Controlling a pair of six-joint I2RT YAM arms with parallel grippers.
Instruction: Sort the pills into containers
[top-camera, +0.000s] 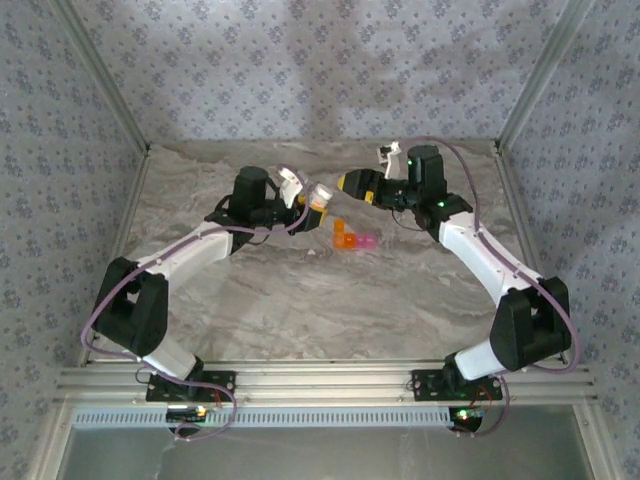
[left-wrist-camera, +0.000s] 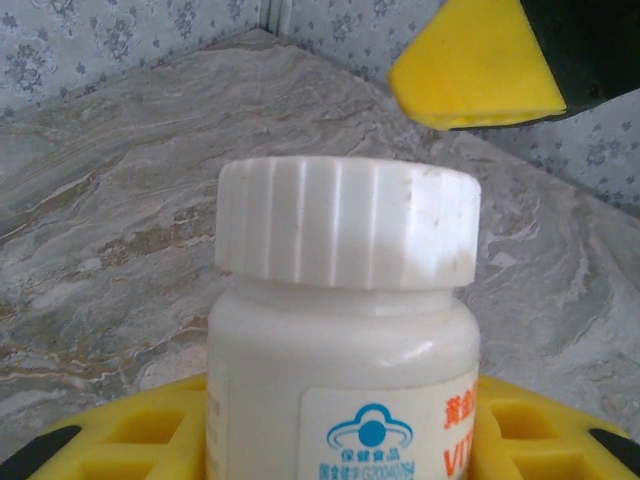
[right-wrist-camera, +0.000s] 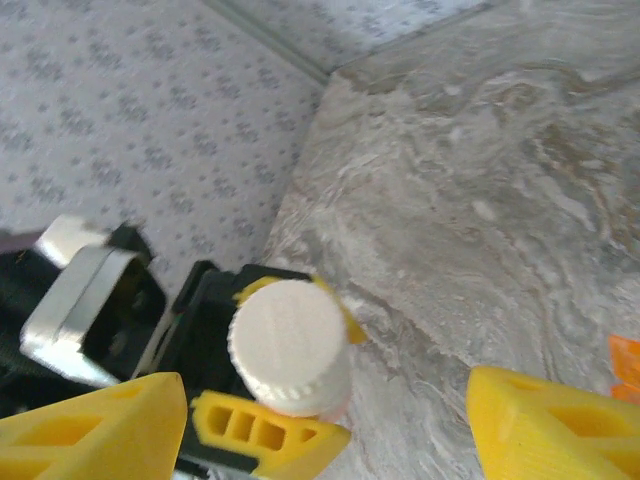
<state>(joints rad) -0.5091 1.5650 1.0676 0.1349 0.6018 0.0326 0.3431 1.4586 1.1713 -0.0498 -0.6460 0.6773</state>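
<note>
left gripper (top-camera: 316, 200) clamps white bottle (left-wrist-camera: 345, 340), light rigid plastic, likely slick; right gripper (top-camera: 350, 183) wide open near ribbed cap (left-wrist-camera: 345, 225), best hold there.

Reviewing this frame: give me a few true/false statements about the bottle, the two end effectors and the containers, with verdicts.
1. The left end effector holds the white bottle upright between its fingers. True.
2. The bottle's cap has been taken off. False: it sits on the bottle's neck.
3. The right end effector is clamped on the cap. False: its fingers stand wide open, with the cap lying beyond them.
4. The orange and pink containers stand side by side on the table. True.
</note>
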